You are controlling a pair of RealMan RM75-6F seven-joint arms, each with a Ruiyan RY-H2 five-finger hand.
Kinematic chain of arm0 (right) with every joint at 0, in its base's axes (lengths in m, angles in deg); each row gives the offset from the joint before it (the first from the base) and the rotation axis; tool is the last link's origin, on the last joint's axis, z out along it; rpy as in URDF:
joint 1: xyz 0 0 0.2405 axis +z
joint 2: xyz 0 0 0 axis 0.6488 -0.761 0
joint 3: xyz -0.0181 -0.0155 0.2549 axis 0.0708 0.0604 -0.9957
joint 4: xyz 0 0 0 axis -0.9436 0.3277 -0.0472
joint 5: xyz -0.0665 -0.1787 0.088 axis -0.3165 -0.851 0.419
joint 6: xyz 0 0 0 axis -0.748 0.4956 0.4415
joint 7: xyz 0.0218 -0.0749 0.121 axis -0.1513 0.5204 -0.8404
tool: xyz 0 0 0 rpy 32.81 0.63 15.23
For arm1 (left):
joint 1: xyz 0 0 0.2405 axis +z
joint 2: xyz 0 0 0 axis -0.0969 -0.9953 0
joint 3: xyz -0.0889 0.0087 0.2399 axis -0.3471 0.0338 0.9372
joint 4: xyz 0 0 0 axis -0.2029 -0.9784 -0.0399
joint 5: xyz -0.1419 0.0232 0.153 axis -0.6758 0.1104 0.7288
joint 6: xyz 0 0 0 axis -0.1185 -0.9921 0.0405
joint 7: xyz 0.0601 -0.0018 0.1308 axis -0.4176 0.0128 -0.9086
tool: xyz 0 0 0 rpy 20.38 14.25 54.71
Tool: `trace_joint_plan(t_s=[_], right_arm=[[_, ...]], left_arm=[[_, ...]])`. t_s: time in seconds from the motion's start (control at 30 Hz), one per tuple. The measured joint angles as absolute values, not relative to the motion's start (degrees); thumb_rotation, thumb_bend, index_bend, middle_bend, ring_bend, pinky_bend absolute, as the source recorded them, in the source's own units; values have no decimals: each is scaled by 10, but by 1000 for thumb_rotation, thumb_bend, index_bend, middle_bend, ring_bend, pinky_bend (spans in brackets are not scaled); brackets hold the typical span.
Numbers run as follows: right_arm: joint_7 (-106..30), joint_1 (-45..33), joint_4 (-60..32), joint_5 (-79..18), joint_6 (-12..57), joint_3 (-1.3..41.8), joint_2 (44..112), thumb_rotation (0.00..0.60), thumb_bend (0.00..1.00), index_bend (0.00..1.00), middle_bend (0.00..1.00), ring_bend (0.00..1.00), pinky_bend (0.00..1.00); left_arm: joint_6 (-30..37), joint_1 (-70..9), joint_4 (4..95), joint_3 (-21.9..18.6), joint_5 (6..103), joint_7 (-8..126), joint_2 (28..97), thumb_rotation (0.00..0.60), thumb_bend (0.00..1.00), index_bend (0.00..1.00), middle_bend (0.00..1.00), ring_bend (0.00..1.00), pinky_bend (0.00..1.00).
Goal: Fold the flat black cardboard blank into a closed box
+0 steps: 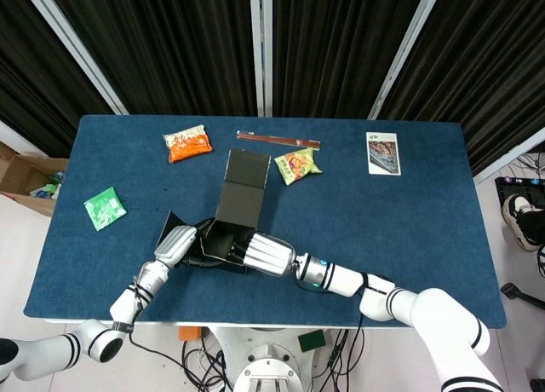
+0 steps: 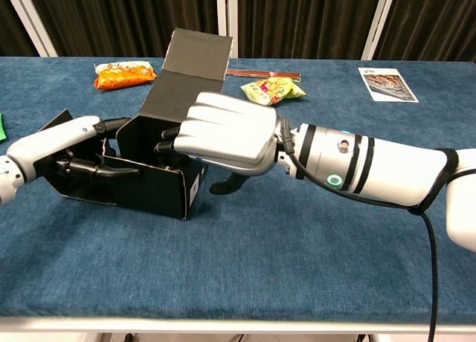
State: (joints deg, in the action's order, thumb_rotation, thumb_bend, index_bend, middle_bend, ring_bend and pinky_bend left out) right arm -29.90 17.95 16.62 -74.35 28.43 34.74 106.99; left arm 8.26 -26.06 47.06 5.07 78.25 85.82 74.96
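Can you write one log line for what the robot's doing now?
stage: box half folded, lid up | left hand: holds side | right hand: fingers inside

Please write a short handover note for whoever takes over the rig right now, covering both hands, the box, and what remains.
Left hand: at the left side of the black box, fingers against its wall, bracing it.
Right hand: curled over the box's right top edge, fingers reaching into the open top.
Box: near the front middle of the blue table, walls already standing, tall lid panel upright at the back, one side flap splayed out to the left.
Done: the blank is raised into a box shape.
Left: tuck in the side flap, fold the lid down and close it.
Snack packets and a leaflet lie farther back, untouched.
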Motion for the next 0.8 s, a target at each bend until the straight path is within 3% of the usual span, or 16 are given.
trace_joint_plan(t_s=[0.37, 0.6, 0.8], right_arm=[[-293, 172, 161, -737, 283, 341, 1065, 600, 176, 453, 453, 721, 1000], [-286, 168, 152, -730, 259, 342, 1063, 600, 191, 505, 517, 721, 1000], [-269, 179, 115, -722, 216, 339, 1047, 600, 322, 615, 596, 721, 1000]], left_arm=[[68, -254, 453, 45, 778, 853, 766, 347, 0, 385, 365, 679, 912], [64, -252, 447, 44, 778, 850, 772, 350, 0, 409, 372, 683, 912], [64, -253, 448, 43, 780, 850, 771, 362, 0, 407, 371, 683, 912]])
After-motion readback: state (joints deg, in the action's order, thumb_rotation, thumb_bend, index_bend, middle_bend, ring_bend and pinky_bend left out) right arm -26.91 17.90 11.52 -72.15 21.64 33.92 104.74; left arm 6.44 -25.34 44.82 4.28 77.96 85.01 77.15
